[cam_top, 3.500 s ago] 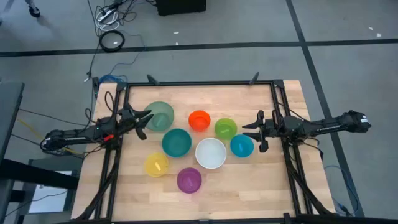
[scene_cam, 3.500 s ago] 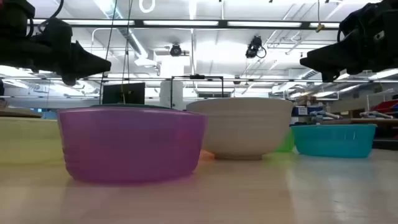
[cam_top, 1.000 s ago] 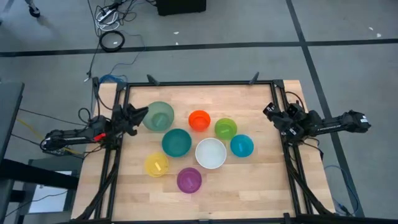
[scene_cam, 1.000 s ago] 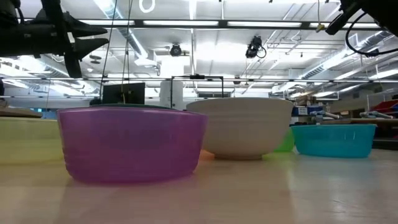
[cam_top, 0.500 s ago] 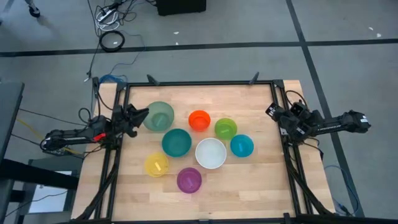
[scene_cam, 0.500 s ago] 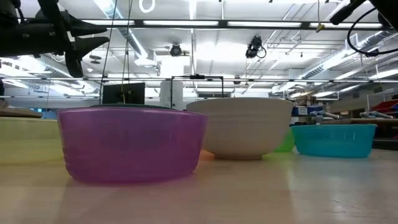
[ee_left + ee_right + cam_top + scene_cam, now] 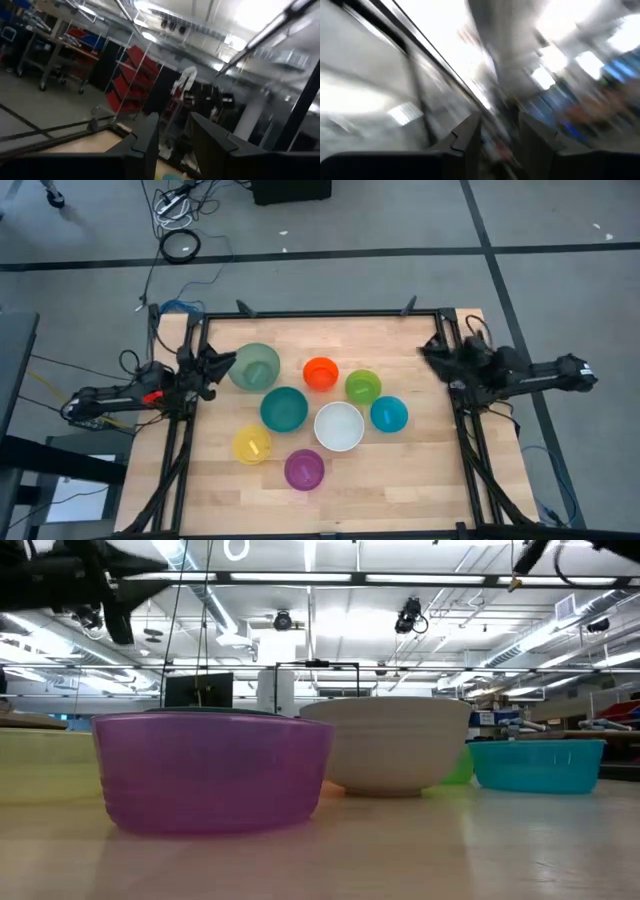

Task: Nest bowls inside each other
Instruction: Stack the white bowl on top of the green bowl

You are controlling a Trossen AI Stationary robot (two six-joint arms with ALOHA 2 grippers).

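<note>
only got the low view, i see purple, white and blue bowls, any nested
Observer: None. From above there are eight, none inside another; the sage green bowl, teal bowl and orange bowl sit farther back.
Operator: where's the left claw
Observer: The left claw is at the table's left edge, beside the sage green bowl, open and empty.
Operator: and the right
Observer: The right claw is by the right edge, clear of every bowl.

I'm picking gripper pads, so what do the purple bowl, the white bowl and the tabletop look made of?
Purple bowl: likely thin plastic, since it looks translucent with a smooth satin wall.
White bowl: probably plastic too, opaque, with faint ridges around the side.
Tabletop: wood, with pale planks and visible grain, matte.
</note>
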